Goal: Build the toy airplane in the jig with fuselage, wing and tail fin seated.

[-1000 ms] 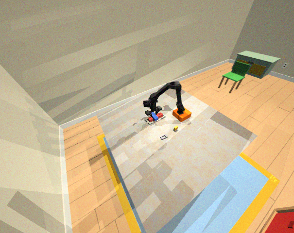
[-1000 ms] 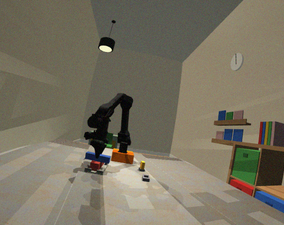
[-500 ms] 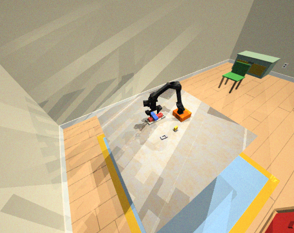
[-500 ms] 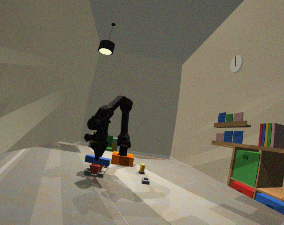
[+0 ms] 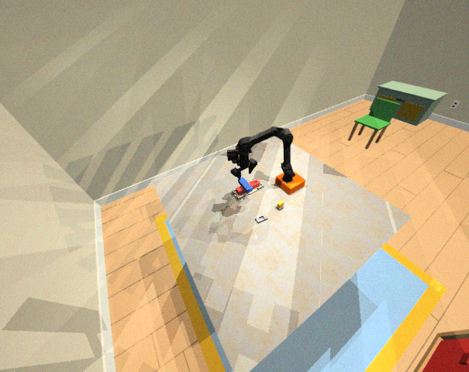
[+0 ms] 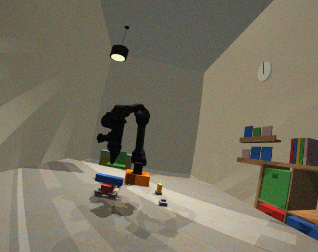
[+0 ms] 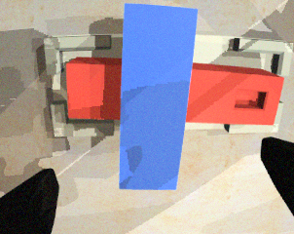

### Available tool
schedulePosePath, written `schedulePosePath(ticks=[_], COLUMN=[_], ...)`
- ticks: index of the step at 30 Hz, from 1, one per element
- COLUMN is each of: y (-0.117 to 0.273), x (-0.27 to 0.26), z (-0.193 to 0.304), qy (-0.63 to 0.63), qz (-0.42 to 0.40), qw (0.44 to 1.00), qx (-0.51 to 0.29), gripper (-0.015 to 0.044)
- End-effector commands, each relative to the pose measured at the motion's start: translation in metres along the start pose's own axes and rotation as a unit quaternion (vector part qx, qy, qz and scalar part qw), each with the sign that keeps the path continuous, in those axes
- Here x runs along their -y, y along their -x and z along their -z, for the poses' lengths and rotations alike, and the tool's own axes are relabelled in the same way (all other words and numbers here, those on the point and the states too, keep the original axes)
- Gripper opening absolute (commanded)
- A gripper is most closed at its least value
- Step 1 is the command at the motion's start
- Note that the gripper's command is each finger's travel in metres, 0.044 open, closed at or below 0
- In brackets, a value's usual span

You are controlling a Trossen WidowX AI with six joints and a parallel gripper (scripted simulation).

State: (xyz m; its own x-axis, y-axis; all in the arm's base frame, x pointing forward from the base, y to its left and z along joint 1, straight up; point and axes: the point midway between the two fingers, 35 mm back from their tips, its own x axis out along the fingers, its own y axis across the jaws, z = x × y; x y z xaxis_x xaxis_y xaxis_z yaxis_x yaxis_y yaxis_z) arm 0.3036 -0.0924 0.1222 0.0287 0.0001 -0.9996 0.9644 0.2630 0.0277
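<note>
Hovering gripper (image 5: pixel 244 173) (image 6: pixel 112 163) (image 7: pixel 161 164): its fingers stand spread wide, holding nothing, above the assembly and apart from it.
Blue wing (image 5: pixel 245 184) (image 6: pixel 109 179) (image 7: pixel 157 97): just below the gripper, lying crosswise over the middle of the fuselage; whether its tab is fully down cannot be told, as the wing hides that joint.
Red fuselage (image 5: pixel 254 184) (image 6: pixel 106 188) (image 7: pixel 210 93): under the wing, below the gripper, lengthwise in the cradle, both ends showing.
Tail socket (image 7: pixel 250 99): an open recess in the fuselage top, off to one side below the gripper.
Pale cradle (image 5: pixel 237 196) (image 6: pixel 98 193) (image 7: pixel 81 41): lowest beneath the gripper, around the fuselage.
Yellow tail fin (image 5: pixel 280 204) (image 6: pixel 159 188): well apart from the gripper and lower, upright on a dark foot (image 6: pixel 159 192).
Small grey holder (image 5: pixel 260 219) (image 6: pixel 163 202): also low and away from the gripper, near the fin.
Orange base (image 5: pixel 280 184) (image 6: pixel 142 181): off to the gripper's side, under the arm's foot.
Green chair (image 5: pixel 372 122) (image 6: pixel 119 164): far beyond the gripper, past the base.
</note>
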Motion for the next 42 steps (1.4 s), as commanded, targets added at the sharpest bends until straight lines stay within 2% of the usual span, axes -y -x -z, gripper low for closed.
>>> schedulePosePath(ticks=[1,6,12,14,36,42], y=[0.002,0.0,-0.001,-0.001,-0.001,0.004], x=[-0.001,-0.001,-0.001,-0.002,-0.002,-0.014], z=[-0.001,-0.001,-0.001,-0.001,0.001,0.083], qy=[0.166,0.395,0.639,0.684,0.691,0.703], qz=[0.001,0.001,0.002,0.002,0.002,-0.006], qw=[0.986,0.919,0.769,0.73,0.723,0.711], qx=[0.002,0.002,0.002,0.001,0.001,0.004], gripper=[0.044,0.044,0.044,0.044,0.044,0.044])
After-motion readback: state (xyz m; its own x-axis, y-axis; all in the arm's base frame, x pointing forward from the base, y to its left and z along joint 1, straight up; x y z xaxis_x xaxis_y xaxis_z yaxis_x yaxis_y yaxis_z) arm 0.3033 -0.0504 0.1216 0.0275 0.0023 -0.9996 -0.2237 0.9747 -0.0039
